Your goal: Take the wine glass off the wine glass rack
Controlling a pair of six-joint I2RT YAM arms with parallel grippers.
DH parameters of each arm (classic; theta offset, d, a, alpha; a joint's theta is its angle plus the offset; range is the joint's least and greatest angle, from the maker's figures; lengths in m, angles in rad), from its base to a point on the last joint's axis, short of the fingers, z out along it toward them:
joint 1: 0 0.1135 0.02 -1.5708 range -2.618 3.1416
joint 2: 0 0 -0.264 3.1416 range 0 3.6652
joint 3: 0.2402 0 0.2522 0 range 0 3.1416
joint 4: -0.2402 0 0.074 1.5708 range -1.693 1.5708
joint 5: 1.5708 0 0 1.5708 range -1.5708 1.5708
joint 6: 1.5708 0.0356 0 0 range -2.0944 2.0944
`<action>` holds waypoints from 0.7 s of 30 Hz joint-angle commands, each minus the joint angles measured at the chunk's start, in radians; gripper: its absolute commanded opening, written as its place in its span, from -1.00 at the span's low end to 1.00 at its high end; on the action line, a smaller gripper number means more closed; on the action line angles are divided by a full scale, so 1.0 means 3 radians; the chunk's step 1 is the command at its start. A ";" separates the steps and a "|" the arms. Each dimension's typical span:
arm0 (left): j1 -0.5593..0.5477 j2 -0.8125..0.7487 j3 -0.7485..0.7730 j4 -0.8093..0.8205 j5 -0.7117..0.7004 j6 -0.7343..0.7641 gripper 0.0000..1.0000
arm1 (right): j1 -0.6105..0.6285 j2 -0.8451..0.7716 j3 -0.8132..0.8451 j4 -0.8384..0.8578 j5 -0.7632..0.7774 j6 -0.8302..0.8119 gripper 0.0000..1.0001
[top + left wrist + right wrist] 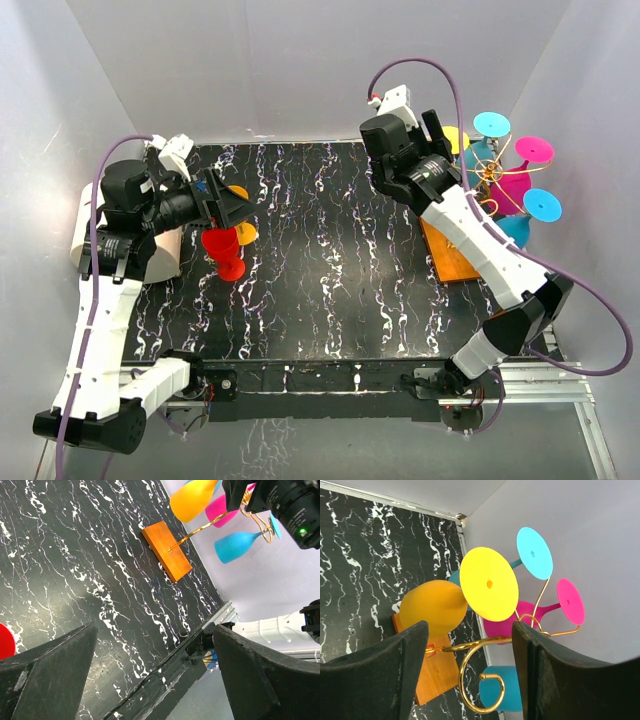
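The wine glass rack stands at the table's right edge, with an orange base plate and gold wire hooks. Several glasses hang on it: yellow, cyan, magenta and blue. My right gripper is open and empty, just left of the yellow glass. In the right wrist view the yellow glass hangs between my open fingers, above an empty curled hook. My left gripper is open and empty at the left. It also shows in the left wrist view.
A red glass and an orange glass stand on the black marbled table beside my left gripper. A white roll lies at the left edge. Walls close in behind and to the right of the rack.
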 commanded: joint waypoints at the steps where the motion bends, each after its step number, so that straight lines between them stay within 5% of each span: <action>1: -0.0016 -0.0196 -0.0159 0.0173 0.0008 -0.0186 0.97 | -0.0047 0.0060 0.0188 0.0402 0.0264 -0.0314 0.24; 21: -0.0015 -0.0415 -0.0254 0.0407 0.0063 -0.0599 0.97 | -0.0354 0.0316 0.0257 0.0522 0.0039 -0.0515 -0.10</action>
